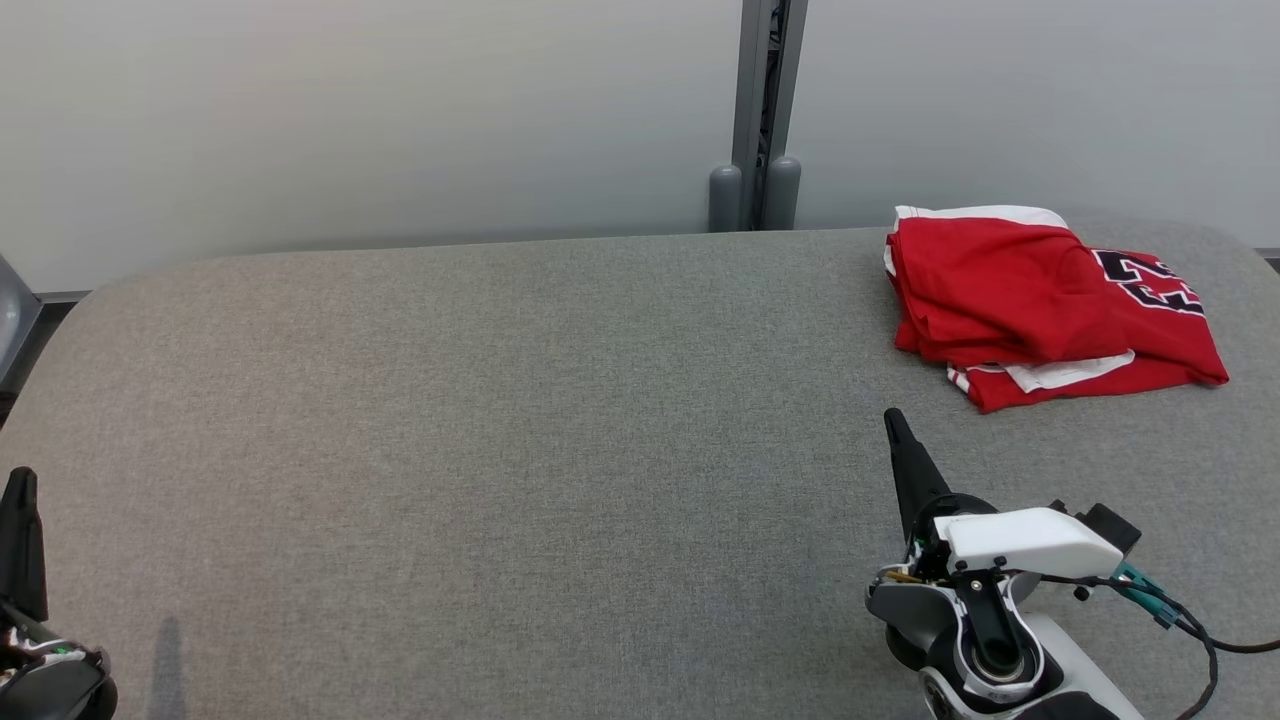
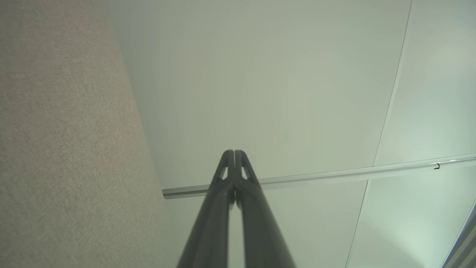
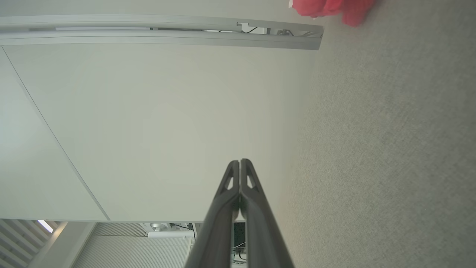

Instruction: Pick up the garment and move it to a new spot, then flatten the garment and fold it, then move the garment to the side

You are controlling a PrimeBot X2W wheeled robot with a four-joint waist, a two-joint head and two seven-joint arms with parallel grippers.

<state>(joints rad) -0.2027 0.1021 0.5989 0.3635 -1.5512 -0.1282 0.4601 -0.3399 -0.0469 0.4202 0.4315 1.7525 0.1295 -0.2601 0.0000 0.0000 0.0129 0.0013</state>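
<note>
Evidently folded into a loose red-and-white bundle, the garment (image 1: pixel 1040 300) lies at the far right of the grey table (image 1: pixel 500 400), close to its back edge. The right gripper (image 1: pixel 892 418) hangs nearer, a little to the garment's left and apart from it, fingers pressed together on nothing. The left gripper (image 1: pixel 20 480) sits at the near left, likewise closed and empty. The task looks about finished. If the layers need tidying, the right arm should open first, approach low from the near edge, and press rather than drag the stack.
</note>
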